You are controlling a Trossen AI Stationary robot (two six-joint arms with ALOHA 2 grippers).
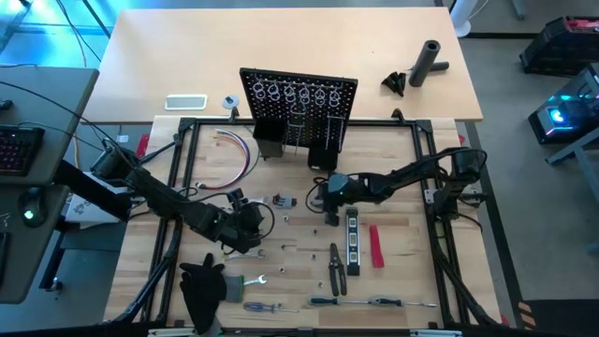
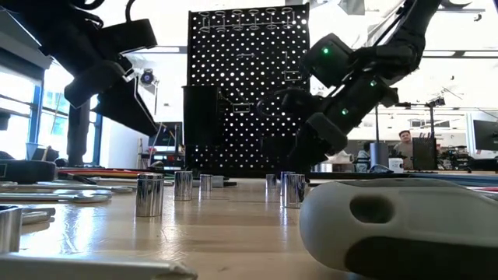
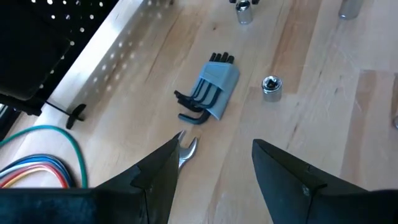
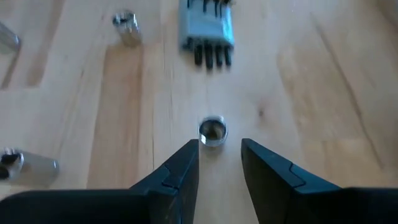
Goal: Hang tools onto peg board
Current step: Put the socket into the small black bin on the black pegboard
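From above, the peg board (image 1: 299, 110) stands at the table's (image 1: 412, 271) far edge, tools (image 1: 352, 245) scattered toward its near edge. The left gripper (image 1: 245, 217) and right gripper (image 1: 318, 195) hover mid-table.

Left wrist: fingers (image 3: 158, 171) apart, empty, a wrench tip (image 3: 185, 149) between them, hex keys (image 3: 208, 96) beyond.

Right wrist: fingers (image 4: 180, 168) apart, a socket (image 4: 212, 131) just beyond their tips.

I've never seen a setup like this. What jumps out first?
The black peg board stands upright at the table's far edge, its row of silver rings along the top. Before it, two dark arms lean over the wooden table, strewn with tools; the right gripper hangs open just above a small silver socket, the left gripper open near a blue set of hex keys.
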